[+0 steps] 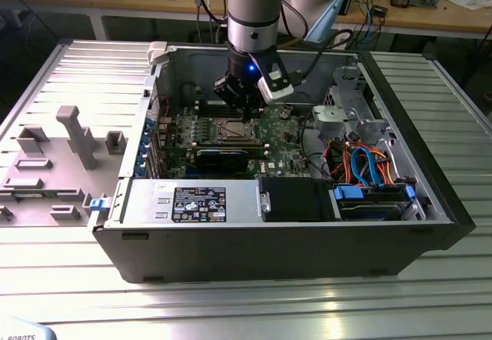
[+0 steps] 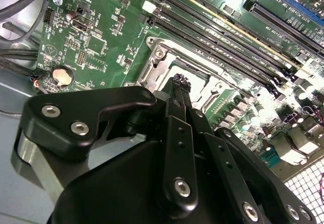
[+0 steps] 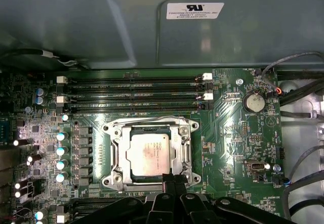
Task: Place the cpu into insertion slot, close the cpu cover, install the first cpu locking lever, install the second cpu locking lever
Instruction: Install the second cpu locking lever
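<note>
In the exterior view, an open computer case (image 1: 277,232) lies on its side on a ribbed metal desk (image 1: 231,301), with the green motherboard (image 1: 284,136) exposed inside. The robot arm (image 1: 252,17) reaches down from twelve o'clock, and its pincer (image 1: 246,113) hangs just over the insertion slot (image 1: 233,130), near the middle of the board.

In the first wrist view, the cpu (image 3: 148,154) sits flat in the insertion slot (image 3: 150,155), its dull silver top facing up. The cpu cover (image 3: 121,158) lies closed around it as a bright metal frame, the chip showing through its window. A thin wire locking lever (image 3: 152,119) runs along the twelve o'clock side of the frame. The pincer (image 3: 173,180) has its black fingertips drawn together into a narrow point, touching or just above the frame's edge at six o'clock; nothing is gripped between them.

In the second wrist view, the pincer (image 2: 179,79) meets the socket frame (image 2: 157,57) at the edge, fingertips (image 2: 175,78) close together. Long black memory slots (image 3: 134,89) run parallel just beyond the socket at twelve o'clock in the first wrist view, and a round coin battery (image 3: 254,102) sits at about two o'clock from it.
</note>
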Controlling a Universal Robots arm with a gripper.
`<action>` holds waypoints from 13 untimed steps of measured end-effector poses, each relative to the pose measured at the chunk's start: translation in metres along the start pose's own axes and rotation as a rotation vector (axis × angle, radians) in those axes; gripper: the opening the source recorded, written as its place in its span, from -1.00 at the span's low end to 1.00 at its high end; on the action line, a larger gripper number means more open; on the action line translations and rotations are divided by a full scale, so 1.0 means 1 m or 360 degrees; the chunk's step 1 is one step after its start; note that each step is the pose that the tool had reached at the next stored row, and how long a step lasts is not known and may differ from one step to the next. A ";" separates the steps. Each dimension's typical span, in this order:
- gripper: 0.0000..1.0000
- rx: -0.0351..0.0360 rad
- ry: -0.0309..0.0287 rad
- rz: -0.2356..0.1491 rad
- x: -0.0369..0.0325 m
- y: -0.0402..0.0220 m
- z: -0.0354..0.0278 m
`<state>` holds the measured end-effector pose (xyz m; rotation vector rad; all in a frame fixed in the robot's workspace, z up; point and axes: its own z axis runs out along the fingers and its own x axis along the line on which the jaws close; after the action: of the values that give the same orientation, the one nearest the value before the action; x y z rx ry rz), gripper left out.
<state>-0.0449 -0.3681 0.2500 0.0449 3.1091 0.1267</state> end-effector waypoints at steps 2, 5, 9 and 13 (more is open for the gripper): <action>-0.79 -0.0001 -0.00001 0.0000 0.0000 -0.0005 0.0000; -0.79 -0.0006 0.00002 0.0000 -0.0001 -0.0038 -0.0002; -0.79 -0.0042 0.00012 0.0001 -0.0001 -0.0055 -0.0003; -0.79 -0.0047 0.00011 0.0001 0.0003 -0.0090 -0.0010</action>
<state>-0.0454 -0.3771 0.2503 0.0455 3.1072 0.1726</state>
